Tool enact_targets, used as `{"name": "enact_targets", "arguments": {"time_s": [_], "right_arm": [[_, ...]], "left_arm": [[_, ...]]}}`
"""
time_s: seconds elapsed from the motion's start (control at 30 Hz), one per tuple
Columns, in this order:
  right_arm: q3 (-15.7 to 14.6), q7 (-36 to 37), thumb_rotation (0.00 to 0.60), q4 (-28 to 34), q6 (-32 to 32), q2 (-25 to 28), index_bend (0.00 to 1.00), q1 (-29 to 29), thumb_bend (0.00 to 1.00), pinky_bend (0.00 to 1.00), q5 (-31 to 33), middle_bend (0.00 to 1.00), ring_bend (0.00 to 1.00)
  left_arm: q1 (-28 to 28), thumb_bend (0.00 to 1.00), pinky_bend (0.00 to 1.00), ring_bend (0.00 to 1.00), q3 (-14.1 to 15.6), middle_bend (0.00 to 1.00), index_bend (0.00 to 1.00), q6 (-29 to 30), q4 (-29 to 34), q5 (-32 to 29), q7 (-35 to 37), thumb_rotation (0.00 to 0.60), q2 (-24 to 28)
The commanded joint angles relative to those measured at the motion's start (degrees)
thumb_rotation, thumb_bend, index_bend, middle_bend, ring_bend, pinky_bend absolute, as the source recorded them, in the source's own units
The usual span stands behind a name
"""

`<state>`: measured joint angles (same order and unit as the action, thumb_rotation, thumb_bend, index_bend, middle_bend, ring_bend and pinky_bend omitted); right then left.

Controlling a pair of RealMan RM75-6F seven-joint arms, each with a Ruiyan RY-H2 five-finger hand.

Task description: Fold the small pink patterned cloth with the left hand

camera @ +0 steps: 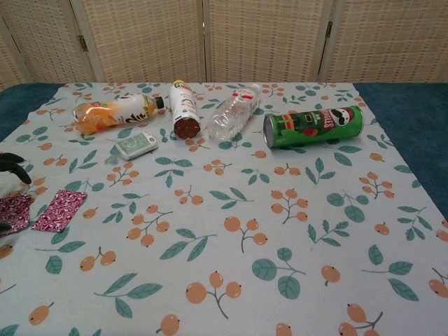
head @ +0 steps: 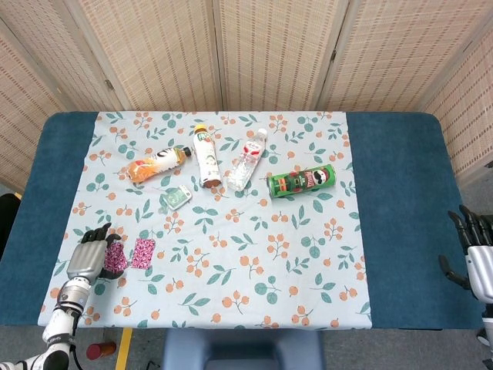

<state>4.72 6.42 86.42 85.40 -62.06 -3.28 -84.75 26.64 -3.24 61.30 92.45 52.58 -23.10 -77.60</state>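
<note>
Lower left of the head view: your left hand (head: 88,258) sits at the cloth's edge, fingers spread, apparently gripping nothing, though the overlap is hard to read. The pink patterned cloth (head: 129,254) lies flat just beside it, in two lobes. Lower right edge: your right hand (head: 477,258), fingers apart and empty. Mid-frame: small white box (head: 178,197), green chip can (head: 302,182). Farther up: orange bottle (head: 158,163), white bottle (head: 206,156), clear bottle (head: 246,160), all lying down.
</note>
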Motion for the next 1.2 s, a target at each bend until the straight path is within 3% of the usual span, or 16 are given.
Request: {"name": "enact_targets", "arguments": {"time_s": [0.03,0.47,1.2], "right_arm": [[-0.1,0.1,0.6,0.0,0.1,0.0,0.0,0.1,0.42,0.0,0.0,0.0,0.0],[-0.2,0.3,0.6,0.0,0.5,0.0,0.0,0.6,0.42,0.0,0.2,0.0,0.0],[-0.1,0.0,0.6,0.2,0.0,-0.1,0.0,0.5,0.42,0.0,0.4,0.0,0.0]], "left_arm": [[1.8,0.22,0.0,0.0,0.8,0.0,0.26,-1.7,0.3,3.2,-1.4,0.6,0.2],[7.2,0.22,0.0,0.0,2.0,0.0,0.21,-6.9,-1.3,1.2,-9.7,0.6,-1.4],[8.7,0.22,0.0,0.0,2.3,0.0,0.21,-8.2,-4.7,-2.1,-8.9,0.6,-2.9]]}}
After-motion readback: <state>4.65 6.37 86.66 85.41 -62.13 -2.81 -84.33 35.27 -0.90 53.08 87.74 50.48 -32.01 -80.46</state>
